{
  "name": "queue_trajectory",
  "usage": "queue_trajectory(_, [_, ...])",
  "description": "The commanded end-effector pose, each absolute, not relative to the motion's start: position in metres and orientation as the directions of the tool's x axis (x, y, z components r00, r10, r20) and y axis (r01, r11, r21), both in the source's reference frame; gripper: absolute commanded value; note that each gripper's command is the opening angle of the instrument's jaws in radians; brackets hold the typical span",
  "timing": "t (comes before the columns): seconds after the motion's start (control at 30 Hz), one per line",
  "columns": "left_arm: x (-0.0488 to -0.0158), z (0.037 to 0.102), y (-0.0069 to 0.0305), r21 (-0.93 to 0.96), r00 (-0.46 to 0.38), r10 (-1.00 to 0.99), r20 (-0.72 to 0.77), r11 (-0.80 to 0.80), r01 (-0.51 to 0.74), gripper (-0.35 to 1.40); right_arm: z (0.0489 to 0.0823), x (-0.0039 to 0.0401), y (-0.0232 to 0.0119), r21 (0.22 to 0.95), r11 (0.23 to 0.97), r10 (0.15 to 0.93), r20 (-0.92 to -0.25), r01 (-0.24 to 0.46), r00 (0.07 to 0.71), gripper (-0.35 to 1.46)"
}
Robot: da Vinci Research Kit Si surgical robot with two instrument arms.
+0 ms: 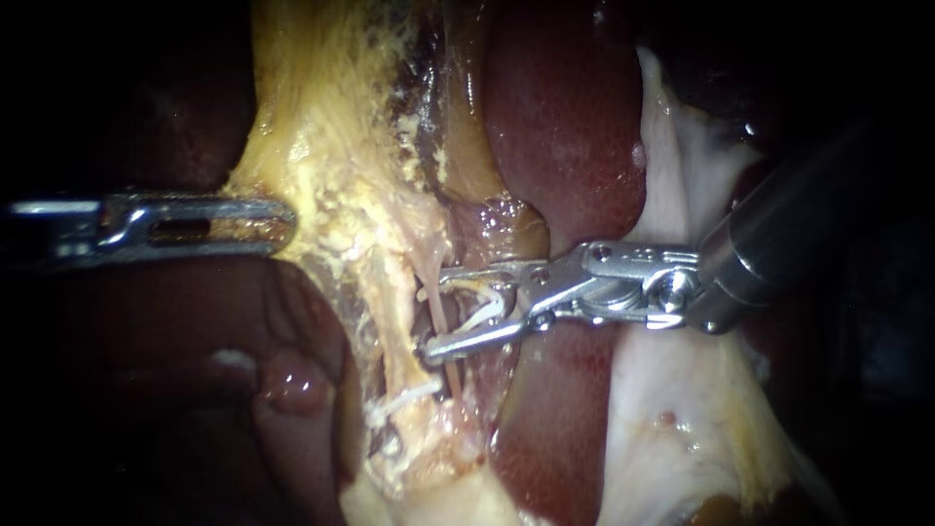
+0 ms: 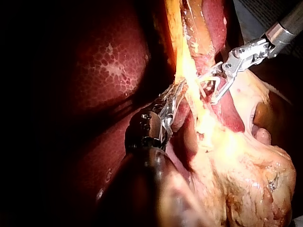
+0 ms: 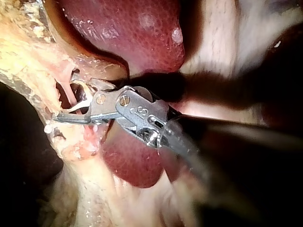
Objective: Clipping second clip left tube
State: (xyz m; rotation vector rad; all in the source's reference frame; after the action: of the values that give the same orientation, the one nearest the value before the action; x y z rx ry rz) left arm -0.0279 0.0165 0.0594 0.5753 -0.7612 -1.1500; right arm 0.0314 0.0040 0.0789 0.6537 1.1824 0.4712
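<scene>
The endoscope is looking closely at dark red liver (image 1: 565, 127) with a ragged band of yellow fatty tissue (image 1: 331, 146) running from 12 o'clock down to 6 o'clock.

The left instrument (image 1: 278, 224) is coming in from 9 o'clock. Its slotted jaws are lying together and pinching the edge of the yellow fatty tissue. In the left wrist view the left instrument (image 2: 170, 101) is showing the same hold, with a yellow strand running into the jaws.

The right instrument (image 1: 436, 314) is reaching in from 3 o'clock to the centre. Its jaws are standing well apart, carrying an open white clip (image 1: 495, 304) between them, one leg lying along each jaw. A thin pink tube (image 1: 443, 321) is running from 12 to 6 o'clock between the jaw tips, so jaws and clip are straddling it (the clip is not yet pressed closed). Which of the task's tubes this is cannot be told.

Toward 6 o'clock from the jaws, a narrow white band (image 1: 404, 394) is lying across the yellow tissue; whether it is a clip cannot be told. Pale tissue (image 1: 682, 409) is spreading toward 4 o'clock under the right shaft.

In the right wrist view the right instrument (image 3: 66, 99) is holding the white clip (image 3: 83, 105) ahead of it against the yellow tissue, with liver (image 3: 128, 28) beside the shaft.
</scene>
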Motion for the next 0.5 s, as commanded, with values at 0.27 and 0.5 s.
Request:
queue_trajectory(0.27, [-0.0279, 0.0593, 0.0166, 0.746, 0.213, -0.948, 0.234, 0.316, 0.586, -0.35, 0.0787, 0.0312, 0.0041, 0.687, 0.726, 0.651, -0.688, 0.000, 0.319, 0.58])
queue_trajectory(0.5, [-0.0277, 0.0592, 0.0167, 0.747, 0.214, -0.948, 0.233, 0.316, 0.585, -0.35, 0.0780, 0.0305, 0.0044, 0.691, 0.723, 0.654, -0.686, 0.003, 0.319, 0.58])
